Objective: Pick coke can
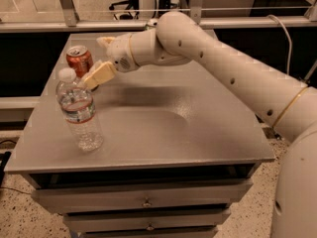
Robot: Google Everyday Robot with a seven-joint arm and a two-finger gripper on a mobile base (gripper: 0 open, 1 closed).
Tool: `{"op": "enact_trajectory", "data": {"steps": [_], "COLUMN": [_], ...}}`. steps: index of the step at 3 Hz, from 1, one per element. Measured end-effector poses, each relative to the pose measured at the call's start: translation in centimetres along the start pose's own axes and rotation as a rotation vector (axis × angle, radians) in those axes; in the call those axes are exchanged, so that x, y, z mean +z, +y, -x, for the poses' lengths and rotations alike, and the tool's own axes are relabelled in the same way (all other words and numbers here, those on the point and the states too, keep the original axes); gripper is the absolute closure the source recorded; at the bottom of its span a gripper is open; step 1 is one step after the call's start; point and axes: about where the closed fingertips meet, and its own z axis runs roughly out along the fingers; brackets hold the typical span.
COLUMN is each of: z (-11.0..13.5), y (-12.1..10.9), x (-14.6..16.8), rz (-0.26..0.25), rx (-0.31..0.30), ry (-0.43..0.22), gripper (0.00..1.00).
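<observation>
Two things stand on the left part of the grey metal cabinet top [173,133]: the small red-orange aluminium coke can with a silver top [79,61], upright near the far left corner, and a clear plastic water bottle with a white cap [79,110], upright nearer the front edge, just beside the can; the cream-coloured two-finger gripper [94,61] at the end of the white arm [237,78] hovers just to the right of the can, at about its height; its fingers stand apart, one low finger [99,75] reaching toward the can's lower right side and close to the bottle's cap, the other showing behind; whether the low finger touches the can I cannot tell. The step in hand seems to be the final approach; done well, it brings the can's mid-body squarely between the fingers before they close; the near finger should pass clear of the bottle, which looks steady; thin aluminium dents, so a moderate squeeze should suffice; a straight upward lift would then avoid the bottle.
</observation>
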Motion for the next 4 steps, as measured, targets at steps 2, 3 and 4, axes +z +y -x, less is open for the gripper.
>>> {"op": "enact_trajectory", "data": {"steps": [2,3,4], "z": [-0.3,-0.3,0.4], "y": [-0.1,-0.5,-1.4], "x": [3.3,3.5,2.3], "rz": [0.014,-0.005,-0.035], "rx": [0.025,0.037,0.045], "ry": [-0.052,-0.076,-0.107], "gripper": [0.15,0.38,0.61]}}
